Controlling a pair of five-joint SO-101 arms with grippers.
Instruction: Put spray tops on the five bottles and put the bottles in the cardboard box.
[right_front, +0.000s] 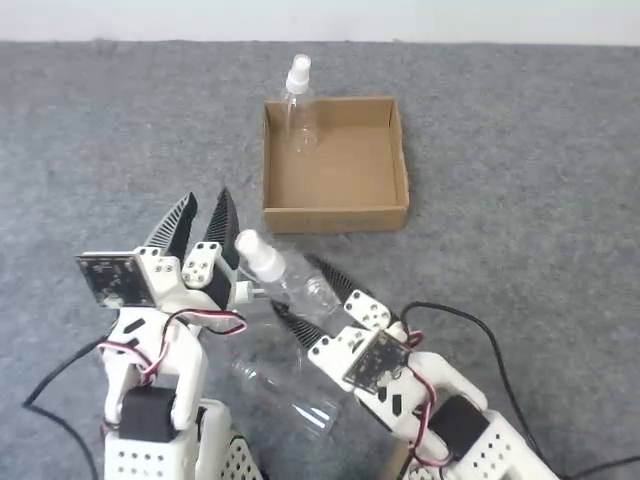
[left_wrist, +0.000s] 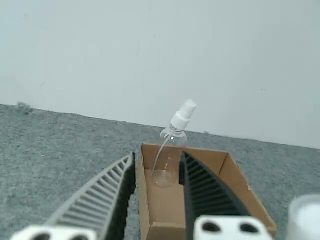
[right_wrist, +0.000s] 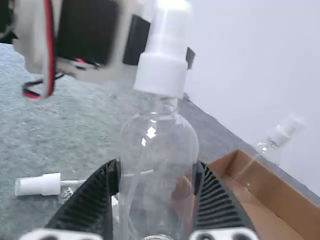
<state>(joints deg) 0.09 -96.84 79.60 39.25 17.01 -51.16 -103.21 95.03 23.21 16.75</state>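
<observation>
My right gripper (right_front: 300, 292) (right_wrist: 156, 170) is shut on a clear bottle (right_front: 298, 280) (right_wrist: 159, 145) with a white spray top (right_front: 255, 252) (right_wrist: 164, 55) on it, held tilted above the carpet in front of the cardboard box (right_front: 335, 213) (right_wrist: 260, 192) (left_wrist: 147, 210). My left gripper (right_front: 207, 198) (left_wrist: 157, 159) hangs open and empty just left of that spray top. Another capped bottle (right_front: 298, 110) (left_wrist: 170, 150) (right_wrist: 274, 142) stands in the box's far left corner. A clear bottle (right_front: 288, 392) lies on the carpet between the arms. A loose spray top (right_wrist: 42, 184) lies on the carpet.
Grey carpet (right_front: 520, 200) covers the table, with open room to the right and left of the box. A pale wall (left_wrist: 160, 50) rises behind the box. Cables (right_front: 470, 320) trail from both arm bases.
</observation>
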